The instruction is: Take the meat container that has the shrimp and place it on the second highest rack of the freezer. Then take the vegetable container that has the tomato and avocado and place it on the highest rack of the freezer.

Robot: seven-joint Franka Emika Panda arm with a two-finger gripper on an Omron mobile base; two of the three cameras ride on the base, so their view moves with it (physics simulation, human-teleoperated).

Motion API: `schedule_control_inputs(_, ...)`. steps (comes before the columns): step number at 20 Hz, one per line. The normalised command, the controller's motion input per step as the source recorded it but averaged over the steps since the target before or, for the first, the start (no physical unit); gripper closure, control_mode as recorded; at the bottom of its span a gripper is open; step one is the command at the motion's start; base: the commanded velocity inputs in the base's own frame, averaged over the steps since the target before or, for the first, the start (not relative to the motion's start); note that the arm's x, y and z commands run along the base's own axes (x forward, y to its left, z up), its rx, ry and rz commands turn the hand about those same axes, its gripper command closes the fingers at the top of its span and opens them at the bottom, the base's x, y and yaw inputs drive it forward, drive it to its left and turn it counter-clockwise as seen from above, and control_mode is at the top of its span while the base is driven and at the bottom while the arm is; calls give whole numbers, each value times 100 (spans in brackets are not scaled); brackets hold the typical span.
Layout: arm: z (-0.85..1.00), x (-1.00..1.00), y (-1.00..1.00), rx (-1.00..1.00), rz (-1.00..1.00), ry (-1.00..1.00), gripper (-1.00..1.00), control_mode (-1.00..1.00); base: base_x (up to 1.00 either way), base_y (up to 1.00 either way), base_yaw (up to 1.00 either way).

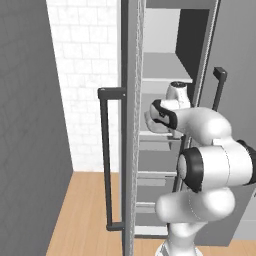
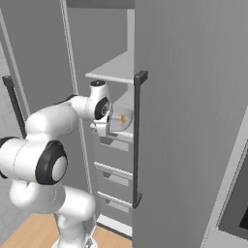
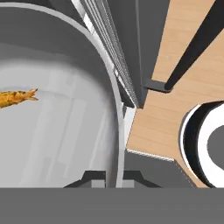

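The meat container (image 3: 65,131) is a round pale-grey tub with a small orange shrimp (image 3: 15,97) lying inside. My gripper (image 3: 109,177) is shut on its rim, one dark fingertip (image 3: 89,177) on each side of the wall. From the right base view the meat container (image 2: 121,122) with the shrimp (image 2: 124,117) sits inside the open freezer (image 2: 193,97), just above the second highest rack (image 2: 118,136) and under the highest rack (image 2: 114,70). I cannot tell whether it touches the rack. In the left base view the container (image 1: 151,123) is partly hidden by my arm. The vegetable container is out of view.
The freezer's open door (image 1: 132,125) with its long dark handle (image 1: 105,160) stands left of my arm. A second dark bar handle (image 2: 138,140) is on the right. Drawers (image 2: 114,177) lie below the racks. Wooden floor (image 1: 85,210) and a white brick wall (image 1: 85,75) are beyond.
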Motion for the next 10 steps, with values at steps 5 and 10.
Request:
schedule_control_inputs(5, -49, 52, 0, -2, -1, 3, 100, -100, 0, 0, 0)
schedule_control_inputs(10, -57, 13, -1, 0, 0, 0, 100, -100, 0, 0, 0)
